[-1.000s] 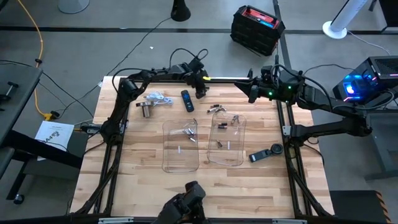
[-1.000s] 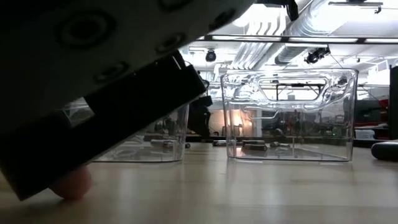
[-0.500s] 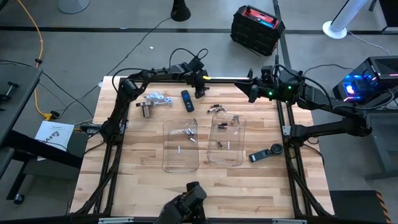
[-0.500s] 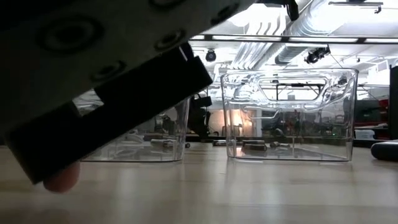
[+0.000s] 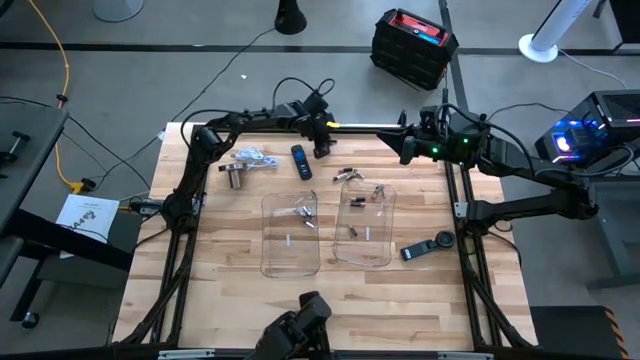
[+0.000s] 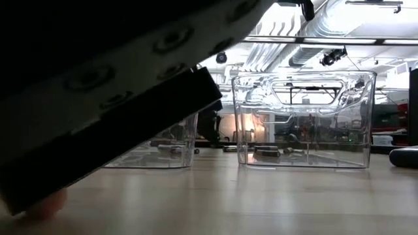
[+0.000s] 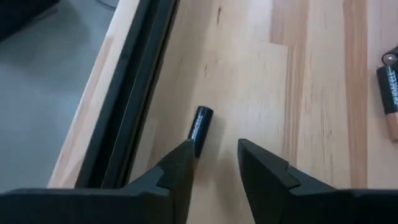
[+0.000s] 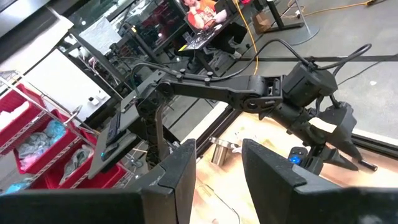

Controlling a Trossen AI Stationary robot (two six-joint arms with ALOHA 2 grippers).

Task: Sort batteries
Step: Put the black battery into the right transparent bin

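While your two arms sit at the far edge of the table, this is what you have in front of you:

Left gripper [image 5: 322, 150]: low at the far edge, near the middle, just beyond the dark remote [image 5: 300, 161]. In your left wrist view its fingers [image 7: 180, 168] stand apart with nothing between them; a dark battery [image 7: 201, 127] lies on the wood just ahead, close to the tip of one finger, beside the black rail [image 7: 134, 106] along the table edge. A second battery [image 7: 389, 93] lies well off to one side of that view.

Right gripper [image 5: 405, 146]: raised over the far right part of the table, pointing toward the left arm. In your right wrist view its fingers [image 8: 180, 168] are spread and hold nothing; the left arm and a metal cup [image 8: 219, 151] show beyond them.

Batteries: you have a loose cluster [image 5: 349, 175] on the wood between the grippers and the trays, touching neither tray.

Left clear tray [image 5: 290, 235]: holds several cells, mostly near its far end.

Right clear tray [image 5: 364, 225]: just beside the left one, also with a few cells in it. Your low view shows both trays upright on the table.

Other items: a metal cup [image 5: 235, 176] and silvery clutter on the far left, and a dark gadget [image 5: 429, 246] to the right of the right tray.

Low view: a large dark object close to the lens covers its left half, with a fingertip [image 6: 46, 203] under it.
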